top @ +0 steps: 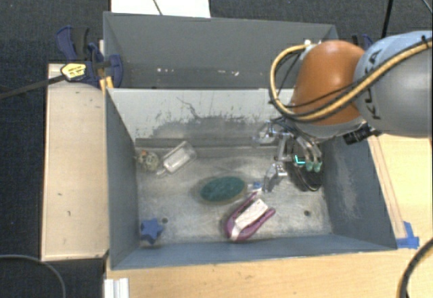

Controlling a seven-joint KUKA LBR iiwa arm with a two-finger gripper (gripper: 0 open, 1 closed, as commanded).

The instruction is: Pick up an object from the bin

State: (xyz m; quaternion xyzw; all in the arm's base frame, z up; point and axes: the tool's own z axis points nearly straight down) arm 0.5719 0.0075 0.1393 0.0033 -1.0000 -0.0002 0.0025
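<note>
The purple-and-white packet (249,217) lies on the floor of the bin (203,252) by its front wall, just below and to the view's left of my gripper (284,178). Its long axis slants up toward me. I cannot tell whether my gripper is open or closed, and a dark green oval (222,189) sits farther left.

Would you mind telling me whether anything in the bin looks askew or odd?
Nothing looks spilled or damaged. The clear container lies on its side at the back left, and the purple-and-white packet lies slantwise near the gripper.
</note>
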